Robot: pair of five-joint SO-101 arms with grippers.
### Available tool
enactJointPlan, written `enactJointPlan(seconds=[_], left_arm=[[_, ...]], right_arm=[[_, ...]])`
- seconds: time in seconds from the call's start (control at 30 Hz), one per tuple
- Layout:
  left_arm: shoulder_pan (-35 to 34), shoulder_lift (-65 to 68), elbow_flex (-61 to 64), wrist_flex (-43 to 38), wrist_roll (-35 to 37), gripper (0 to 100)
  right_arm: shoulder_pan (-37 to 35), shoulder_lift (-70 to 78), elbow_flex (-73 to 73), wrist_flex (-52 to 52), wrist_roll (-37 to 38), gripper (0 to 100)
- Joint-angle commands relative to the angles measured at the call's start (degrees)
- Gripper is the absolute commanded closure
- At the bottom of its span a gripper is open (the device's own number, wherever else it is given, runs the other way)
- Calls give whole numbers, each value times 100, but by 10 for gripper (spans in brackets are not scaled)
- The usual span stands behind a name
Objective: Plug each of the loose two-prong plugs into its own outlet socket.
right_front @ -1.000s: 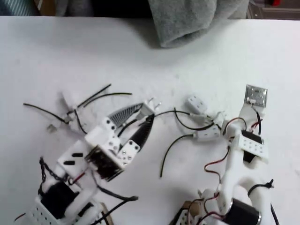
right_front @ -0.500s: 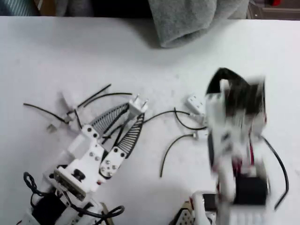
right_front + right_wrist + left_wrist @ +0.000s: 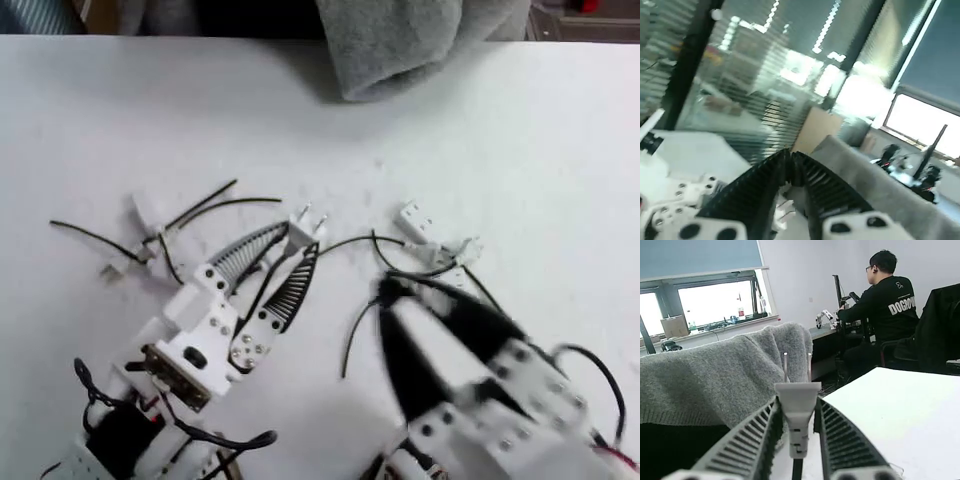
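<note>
Left claw [image 3: 300, 243] of mine clamped on the white plastic two-prong plug [image 3: 306, 229], prongs pointing out past my fingertips, midway across the white tabletop [image 3: 520, 130]. My right claw [image 3: 385, 290]: black ribbed fingers meeting at the tips, near the white plastic socket block [image 3: 415, 220], not touching.

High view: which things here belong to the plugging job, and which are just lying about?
Job:
- plug, held in the left gripper
- socket block
- white wired part, plug or socket unclear
- right gripper

Lying about:
- grey cloth
- small white scrap, probably
</note>
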State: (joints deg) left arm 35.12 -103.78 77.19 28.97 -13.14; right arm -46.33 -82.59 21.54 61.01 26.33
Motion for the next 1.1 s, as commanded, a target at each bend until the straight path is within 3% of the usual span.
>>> enactJointPlan(seconds=[0.0, 0.2, 0.53, 0.87, 1.07], left_arm=[[84, -57, -35, -114, 18, 977], [84, -57, -35, -105, 18, 977], [48, -57, -53, -97, 18, 977], [40, -57, -369, 273, 35, 977], [40, -66, -624, 598, 44, 977]], right_arm=[[-488, 1024, -431, 374, 35, 979], [-620, 2176, -1240, 365, -448, 979], [-567, 2668, -826, 365, -431, 979], [813, 2123, 1090, -1033, -422, 979], [1402, 1991, 2611, -2264, 123, 979]])
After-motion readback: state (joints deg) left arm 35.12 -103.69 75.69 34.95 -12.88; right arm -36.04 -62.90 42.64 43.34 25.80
